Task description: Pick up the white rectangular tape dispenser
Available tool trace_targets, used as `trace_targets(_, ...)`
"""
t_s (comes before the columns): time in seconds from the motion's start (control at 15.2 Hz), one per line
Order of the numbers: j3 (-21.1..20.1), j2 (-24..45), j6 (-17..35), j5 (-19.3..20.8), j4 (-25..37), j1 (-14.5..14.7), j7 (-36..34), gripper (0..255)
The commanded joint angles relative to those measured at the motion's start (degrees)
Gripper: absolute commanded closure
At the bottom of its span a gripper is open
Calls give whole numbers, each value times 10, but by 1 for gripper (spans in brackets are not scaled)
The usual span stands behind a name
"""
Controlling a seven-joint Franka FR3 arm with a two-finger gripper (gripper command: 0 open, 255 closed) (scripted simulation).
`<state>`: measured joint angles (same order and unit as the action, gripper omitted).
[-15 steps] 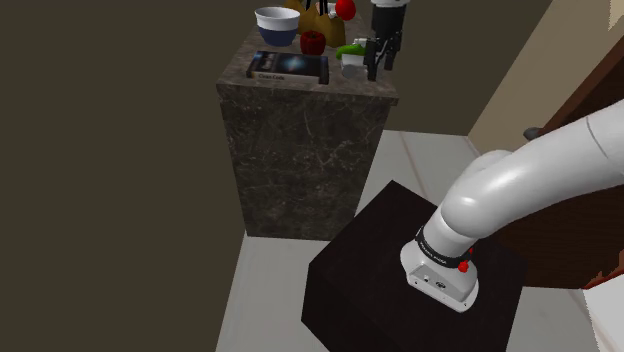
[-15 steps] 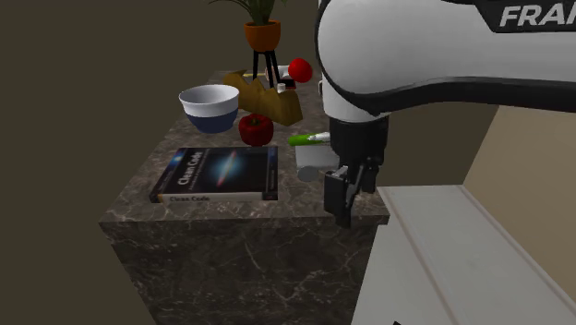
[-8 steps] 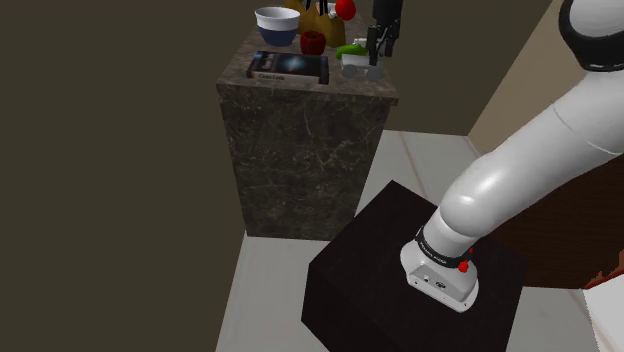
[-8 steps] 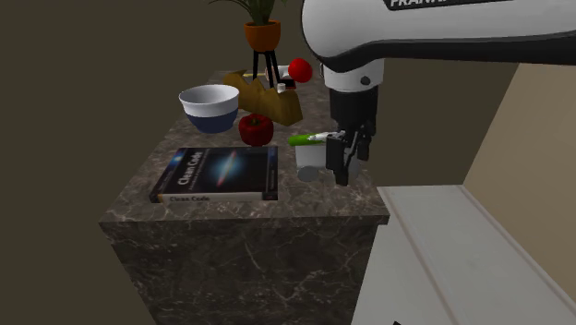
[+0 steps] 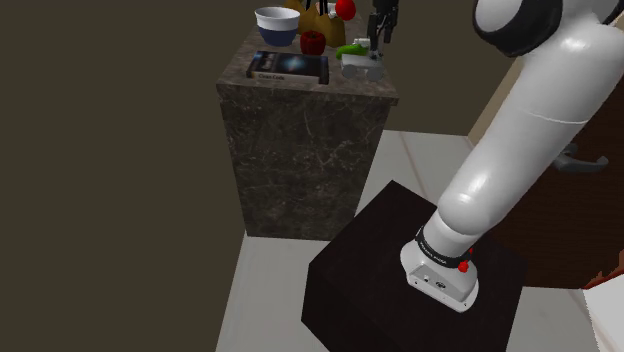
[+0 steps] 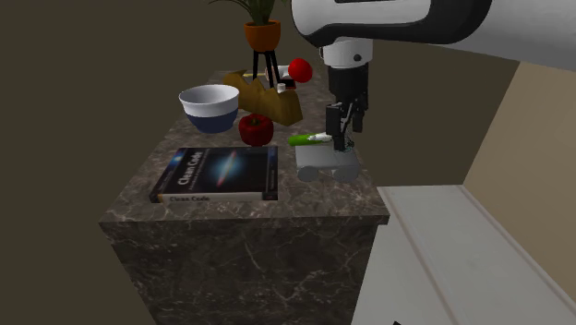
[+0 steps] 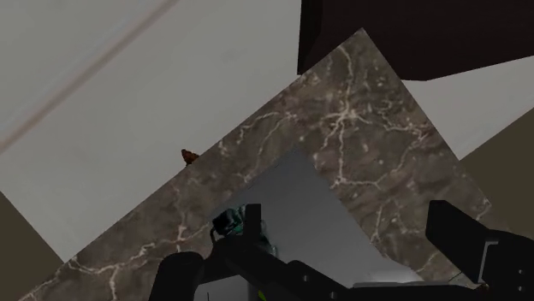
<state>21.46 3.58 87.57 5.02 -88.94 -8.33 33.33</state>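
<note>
The tape dispenser (image 6: 324, 163) is a pale grey-white rectangular block near the right edge of the dark marble counter (image 6: 242, 247). In the shoulder view the dispenser (image 5: 359, 66) lies at the counter's near right corner. My black gripper (image 6: 342, 130) hangs just above its far end, fingers pointing down, open and apart from it. It hovers over the counter's right side in the shoulder view, gripper (image 5: 380, 32). In the wrist view the gripper (image 7: 318, 255) stands open, fingers wide apart, and the dispenser's grey top (image 7: 315, 205) lies between them, untouched.
A green and white item (image 6: 309, 139) lies right behind the dispenser. A dark book (image 6: 220, 174), a red fruit (image 6: 256, 129), a white bowl (image 6: 210, 103), a wooden piece (image 6: 270, 98), a red ball (image 6: 299, 68) and a potted plant (image 6: 262, 34) share the counter. Pale floor (image 6: 462, 249) lies to the right.
The gripper has moved from the counter's front right corner back and upward over the counter, and now hangs above the dispenser. The arm has swung higher. Nothing on the counter has moved.
</note>
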Motion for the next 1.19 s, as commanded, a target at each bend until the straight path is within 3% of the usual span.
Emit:
trace_targets(0.0,10,50,-9,-16,57,-15,28,0)
trace_targets(0.2,21,134,-40,-46,168,-46,67,0)
trace_targets(0.66,18,116,22,-40,90,-39,58,0)
trace_targets(0.86,18,115,27,-39,84,-39,57,0)
trace_targets(0.92,18,114,27,-39,83,-38,57,255)
trace_targets(1.12,18,115,28,-39,83,-38,57,255)
